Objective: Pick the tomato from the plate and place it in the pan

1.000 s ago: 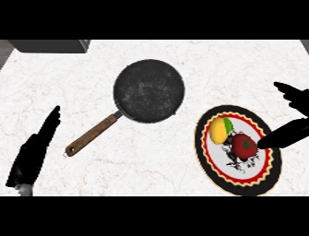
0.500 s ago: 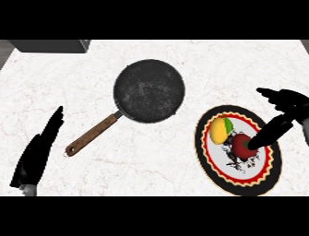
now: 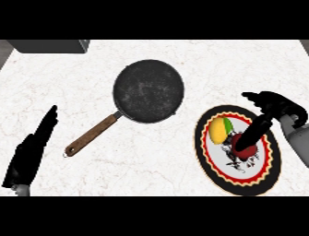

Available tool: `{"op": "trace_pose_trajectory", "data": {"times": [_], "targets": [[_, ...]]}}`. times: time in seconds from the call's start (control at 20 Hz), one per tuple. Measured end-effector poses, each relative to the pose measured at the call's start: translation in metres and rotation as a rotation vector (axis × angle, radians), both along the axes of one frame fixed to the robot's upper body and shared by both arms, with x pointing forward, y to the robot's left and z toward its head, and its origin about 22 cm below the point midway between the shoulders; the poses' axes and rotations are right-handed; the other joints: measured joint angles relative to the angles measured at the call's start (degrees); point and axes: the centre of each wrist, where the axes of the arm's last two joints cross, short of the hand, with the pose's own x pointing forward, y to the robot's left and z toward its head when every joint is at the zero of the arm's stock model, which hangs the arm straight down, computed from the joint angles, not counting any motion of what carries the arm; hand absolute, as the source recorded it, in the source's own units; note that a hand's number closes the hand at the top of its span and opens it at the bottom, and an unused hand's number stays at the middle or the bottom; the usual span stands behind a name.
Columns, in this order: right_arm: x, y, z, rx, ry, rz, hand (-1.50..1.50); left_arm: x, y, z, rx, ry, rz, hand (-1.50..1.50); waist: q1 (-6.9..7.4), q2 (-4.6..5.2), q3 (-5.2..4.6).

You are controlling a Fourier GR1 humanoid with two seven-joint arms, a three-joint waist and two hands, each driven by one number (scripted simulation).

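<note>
Tomato (image 3: 244, 148) lies on the plate (image 3: 215, 173), at its right part, just beside a yellow-green fruit (image 3: 219, 130) on its left. The right hand (image 3: 269, 115) is over the plate; one dark finger reaches down and touches the tomato's top, while the other fingers curve above the plate's far rim. They are not closed around the tomato, so I judge the hand as open, not yet holding.

What can go wrong: the tomato is round, so if the fingers close from one side only, it may roll toward the yellow-green fruit or off the plate. The fruit is very close, and the fingers can catch it by mistake.

The pan (image 3: 148, 97) is to the left and farther, well apart from the plate, with its wooden handle (image 3: 91, 136) pointing near-left. Between plate and pan the counter (image 3: 157, 161) gives open room for carrying. The plate's right rim is near the counter's right edge. The left hand (image 3: 31, 152) rests open at the near left.
</note>
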Motion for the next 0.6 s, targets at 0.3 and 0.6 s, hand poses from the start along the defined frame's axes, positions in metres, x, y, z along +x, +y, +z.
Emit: {"op": "trace_pose_trajectory", "data": {"times": [0.3, 0.6], "targets": [[0.000, 0.006, -0.019, -0.032, 0.057, 0.003, -1.50, -0.002, -0.004, -0.002, 0.007, -0.002, 0.002, 0.00, -0.18, -0.01, 0.01], [-0.005, 0.009, -0.036, -0.040, 0.092, 0.002, -1.50, -0.005, -0.003, 0.000, 0.000, 0.000, -0.001, 0.00, -0.29, -0.05, 0.01]]}}
